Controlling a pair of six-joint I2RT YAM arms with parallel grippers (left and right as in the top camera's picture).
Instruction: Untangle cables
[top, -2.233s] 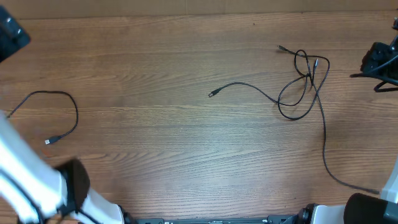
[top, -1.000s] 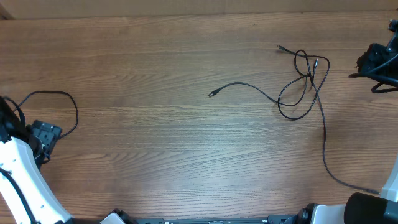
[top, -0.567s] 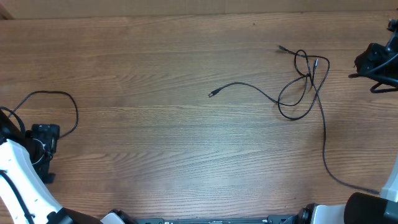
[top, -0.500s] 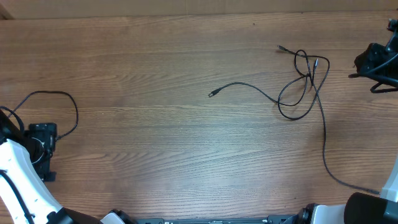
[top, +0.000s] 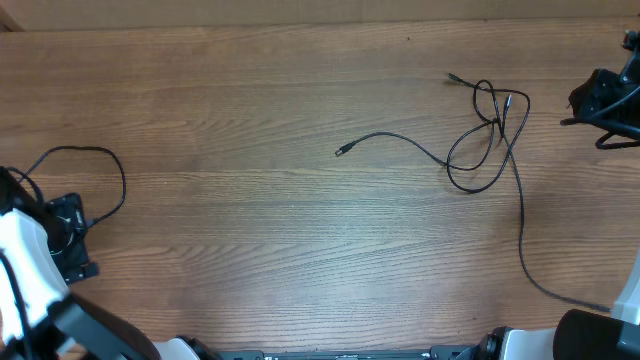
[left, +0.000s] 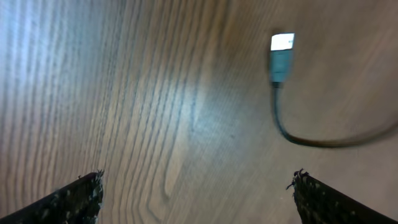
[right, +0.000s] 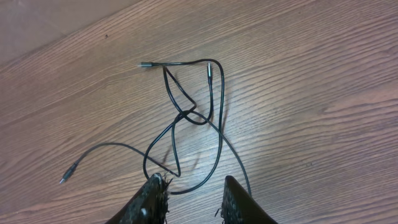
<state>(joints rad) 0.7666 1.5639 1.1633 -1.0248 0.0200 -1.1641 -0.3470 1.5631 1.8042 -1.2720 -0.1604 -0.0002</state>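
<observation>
At left edge: left hand (left: 196, 186) lowered a long way, spread | right hand (right: 193, 190) spread, unmoved; cables (right: 189, 114) unchanged

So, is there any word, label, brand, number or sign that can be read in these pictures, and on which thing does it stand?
None: no text can be read in any view.
The table shows only wood grain.
The cables carry no visible print.
The plug in the left wrist view is blurred; no mark can be made out on it.

Overhead looks straight down; right wrist shares the tangled cables (top: 497, 123).
</observation>
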